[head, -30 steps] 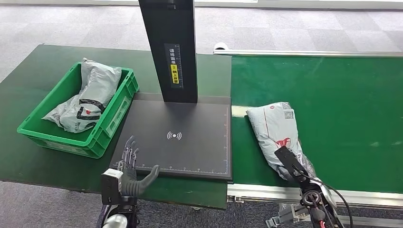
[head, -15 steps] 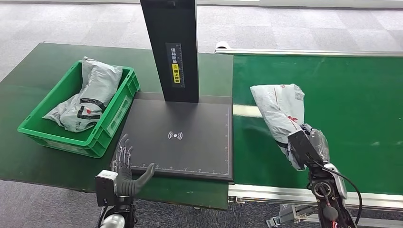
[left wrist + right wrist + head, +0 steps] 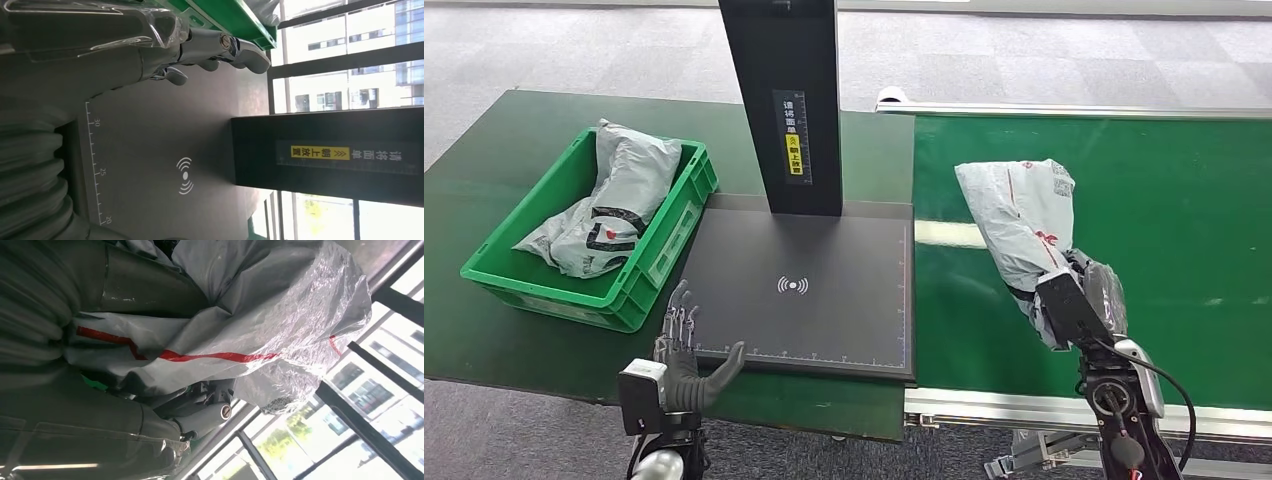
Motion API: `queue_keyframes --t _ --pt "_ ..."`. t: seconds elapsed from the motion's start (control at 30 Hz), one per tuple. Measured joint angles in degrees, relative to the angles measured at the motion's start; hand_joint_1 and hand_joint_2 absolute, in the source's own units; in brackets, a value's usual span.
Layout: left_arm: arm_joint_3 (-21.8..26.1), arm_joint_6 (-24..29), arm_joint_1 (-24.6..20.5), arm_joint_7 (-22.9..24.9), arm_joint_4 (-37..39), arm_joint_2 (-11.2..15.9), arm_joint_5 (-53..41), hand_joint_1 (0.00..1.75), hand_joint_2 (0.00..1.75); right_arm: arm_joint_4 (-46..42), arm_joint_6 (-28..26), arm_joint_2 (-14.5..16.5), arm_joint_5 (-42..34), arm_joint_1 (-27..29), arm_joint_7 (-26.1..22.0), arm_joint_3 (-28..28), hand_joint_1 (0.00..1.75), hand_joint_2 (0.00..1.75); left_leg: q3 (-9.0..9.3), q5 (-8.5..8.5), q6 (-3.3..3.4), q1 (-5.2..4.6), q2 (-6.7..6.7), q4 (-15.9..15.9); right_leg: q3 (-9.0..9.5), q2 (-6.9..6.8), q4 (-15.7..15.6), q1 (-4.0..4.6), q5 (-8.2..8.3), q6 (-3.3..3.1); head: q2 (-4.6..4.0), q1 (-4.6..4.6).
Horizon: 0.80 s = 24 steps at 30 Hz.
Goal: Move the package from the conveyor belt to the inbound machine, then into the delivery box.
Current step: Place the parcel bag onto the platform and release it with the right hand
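The right hand (image 3: 1079,300) grips the package (image 3: 1024,220) by its near end and holds it up off the belt (image 3: 1184,200), with its far end raised. The package is a grey poly bag with red markings, and its long axis runs from the hand away from the robot, leaning slightly toward the machine (image 3: 799,285). Its far end points up and away, and a printed label sits near that top corner. In the right wrist view the fingers (image 3: 210,415) wrap under the crinkled bag (image 3: 240,325), which drapes over the hand.

The left hand (image 3: 682,355) is empty, with fingers spread and pointing forward, at the near edge of the machine's black plate, thumb out toward its ruler marks. The left wrist view shows the fingers (image 3: 220,47) extended over the plate (image 3: 150,150).

The green box (image 3: 659,245) stands just left of the machine, touching its plate, with two grey bags (image 3: 614,200) inside.
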Motion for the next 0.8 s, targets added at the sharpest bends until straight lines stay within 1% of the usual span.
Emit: queue_keyframes --t 0.07,0.2,0.3,0.37,0.43,0.53,0.63,0.73,0.8 --pt "0.61 1.14 0.39 -0.83 -1.05 0.09 -0.28 0.00 1.75 -2.04 0.72 -0.62 -0.68 -0.61 -0.86 0.44 1.75 1.75 -0.05 0.00 0.00 0.00 0.01 0.00 -0.01 0.00 0.01 0.00 0.00 0.00 0.00 -0.01" --pt "3.88 3.16 1.55 -1.40 -5.28 0.49 -2.44 0.00 1.75 -6.18 6.21 -1.86 -3.23 -5.28 -0.26 3.50 1.75 1.75 -0.05 0.02 0.00 0.03 0.12 -0.01 -0.06 0.08 0.02 0.04 0.02 -0.02 0.00 -0.01" --pt "6.94 3.42 1.69 -1.13 -7.74 0.68 -4.08 0.00 1.75 -6.68 9.02 -1.60 -3.67 -9.14 0.79 7.46 1.75 1.75 -0.03 0.06 -0.04 0.09 0.06 -0.01 -0.04 0.02 0.03 0.09 0.01 -0.03 0.00 0.00" --pt "8.90 3.72 1.67 -1.03 -8.94 0.81 -4.70 0.00 1.75 -6.06 10.35 -0.57 -3.69 -10.72 1.19 10.37 1.75 1.75 -0.11 0.09 -0.06 0.12 -0.05 -0.03 -0.02 -0.08 0.06 0.13 0.01 -0.04 0.00 0.02" --pt "11.22 4.24 1.46 -0.74 -10.43 1.16 -5.25 0.00 1.75 -3.43 11.92 1.82 -4.01 -12.82 1.65 13.89 1.75 1.75 -0.18 0.12 -0.11 0.15 0.04 -0.05 -0.07 0.01 0.10 0.17 0.04 -0.08 0.00 0.03" --pt "15.86 4.71 0.85 0.32 -13.74 1.90 -6.26 0.00 1.75 3.60 14.00 7.27 -6.20 -16.13 1.97 20.43 1.75 1.75 -0.02 0.13 -0.16 0.18 0.33 -0.06 -0.15 0.24 0.12 0.20 0.06 -0.14 0.00 -0.01" --pt "19.90 4.28 0.74 0.98 -16.43 2.26 -7.35 0.00 1.75 9.98 15.52 12.08 -9.37 -18.06 1.68 25.85 1.75 1.75 -0.05 0.16 -0.20 0.23 0.20 -0.06 -0.18 0.17 0.13 0.23 0.03 -0.18 0.00 0.00" --pt "22.53 3.82 0.74 1.16 -17.91 2.55 -7.87 0.00 1.75 15.07 16.98 15.38 -11.90 -20.06 1.20 29.28 1.75 1.75 -0.09 0.17 -0.22 0.26 0.13 -0.06 -0.19 0.14 0.14 0.25 0.02 -0.19 0.00 0.02" --pt "23.52 3.58 0.72 1.19 -18.32 2.72 -7.98 0.00 1.75 17.72 17.59 16.92 -12.96 -21.17 0.85 30.76 1.75 1.75 -0.10 0.17 -0.22 0.25 0.14 -0.06 -0.19 0.14 0.14 0.24 0.03 -0.19 0.00 0.03"
